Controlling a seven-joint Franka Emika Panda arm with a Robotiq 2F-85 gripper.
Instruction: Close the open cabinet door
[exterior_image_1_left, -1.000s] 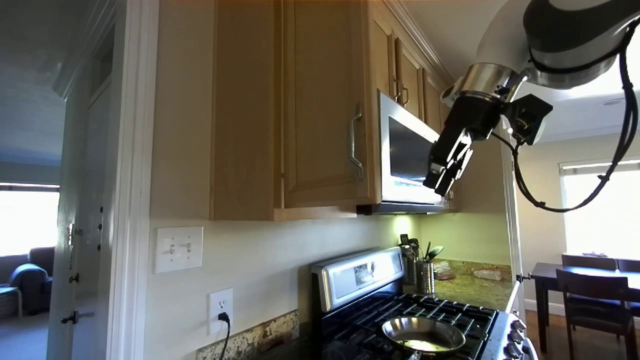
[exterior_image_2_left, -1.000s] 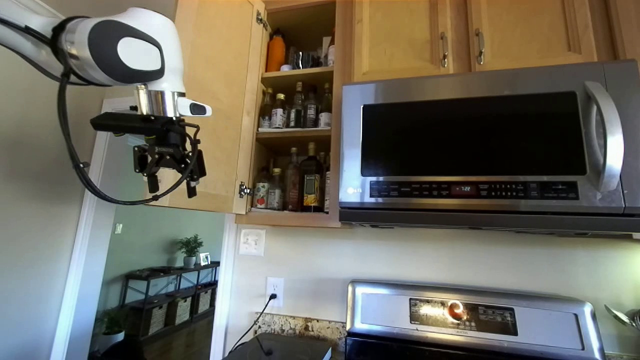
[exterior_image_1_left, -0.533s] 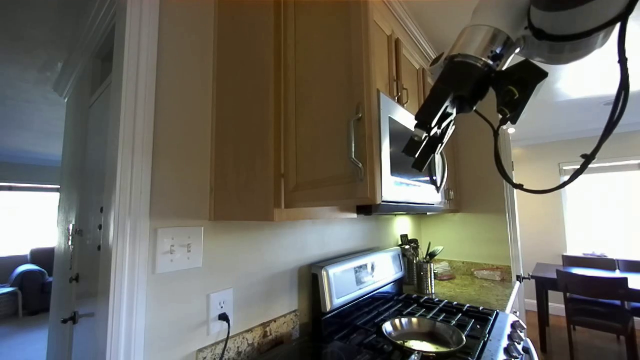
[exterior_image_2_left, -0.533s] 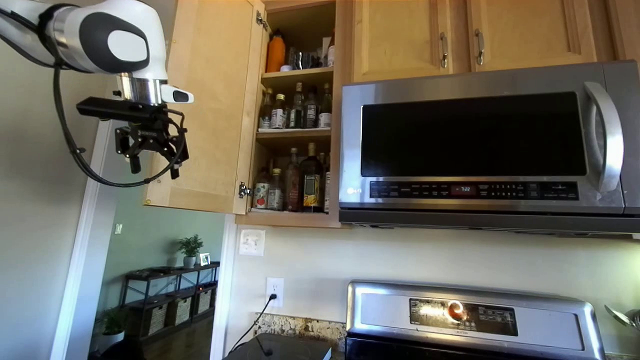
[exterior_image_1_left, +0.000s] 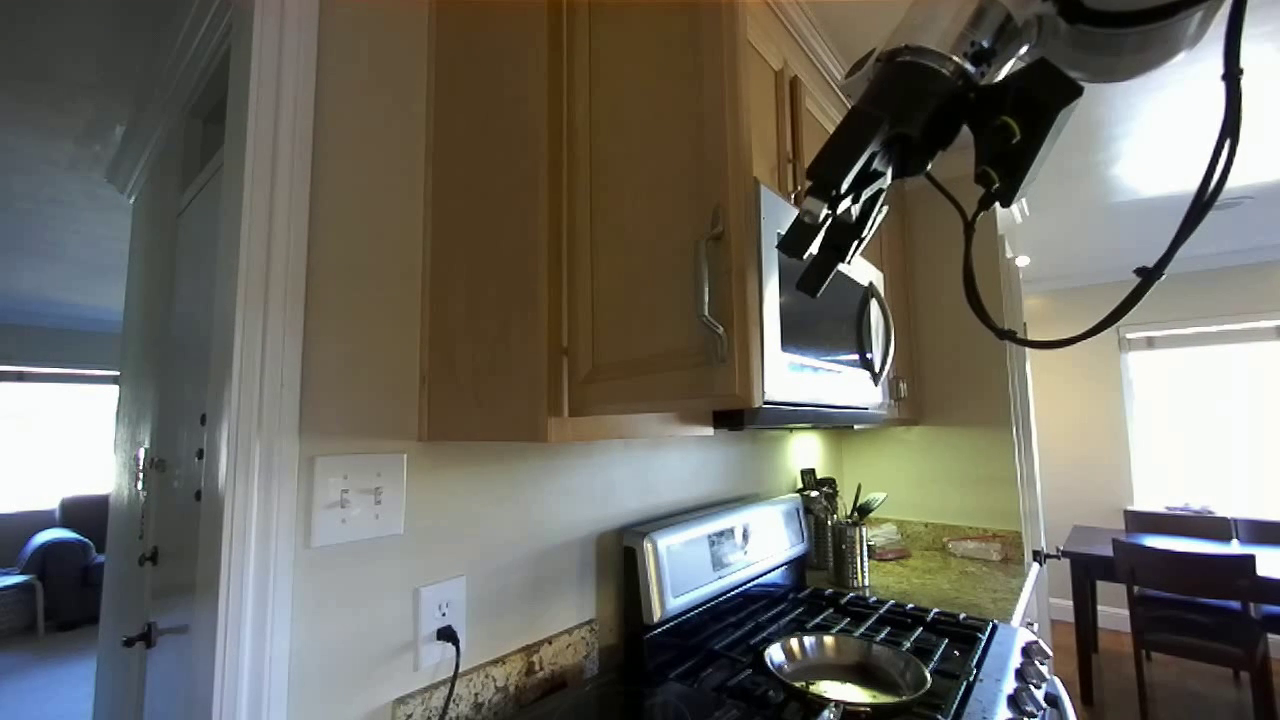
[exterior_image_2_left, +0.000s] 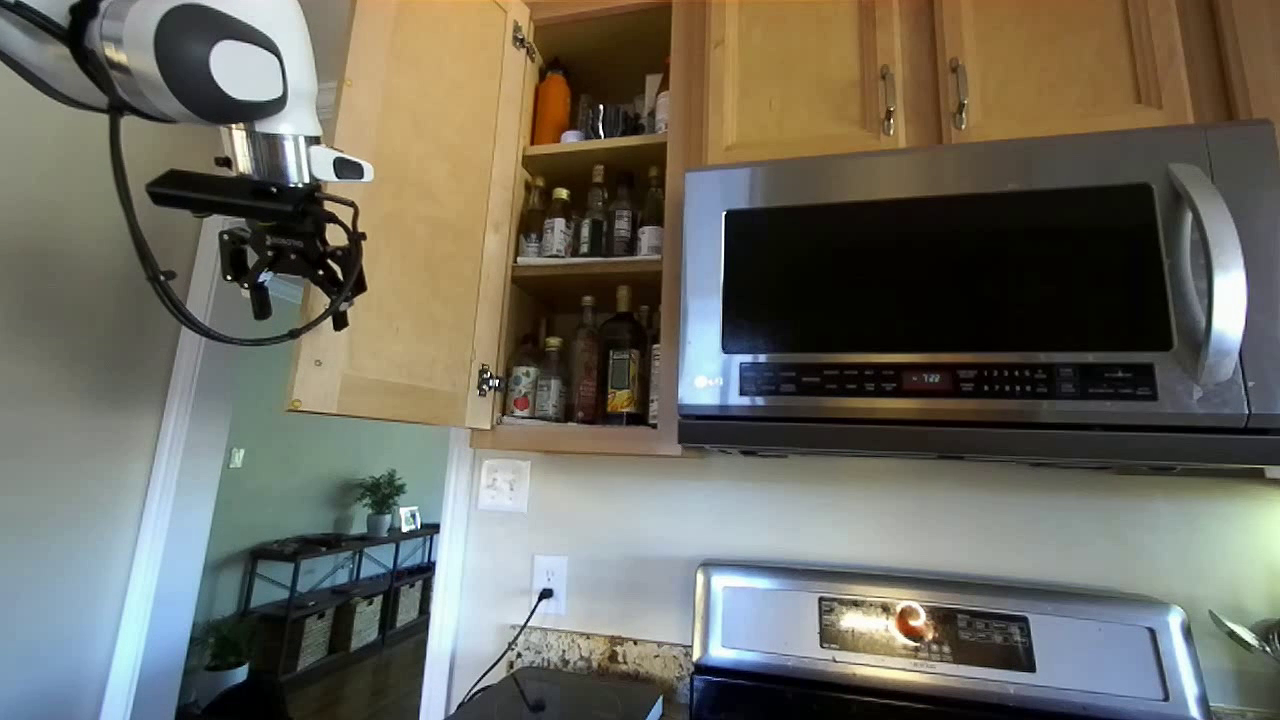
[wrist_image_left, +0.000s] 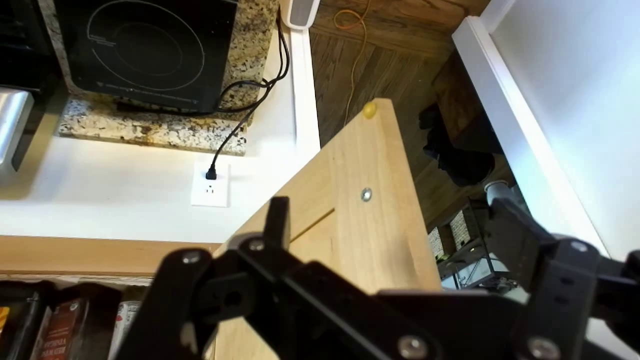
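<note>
Cabinet door (exterior_image_2_left: 420, 220) (light tan), wide open

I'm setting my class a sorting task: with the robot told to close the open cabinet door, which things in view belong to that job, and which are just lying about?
Part of the job:
cabinet door, swung open
handle on its outer face
cabinet it shuts against
fingers, spread apart

Just lying about:
bottles inside the cabinet
microwave
frying pan
utensils
</note>
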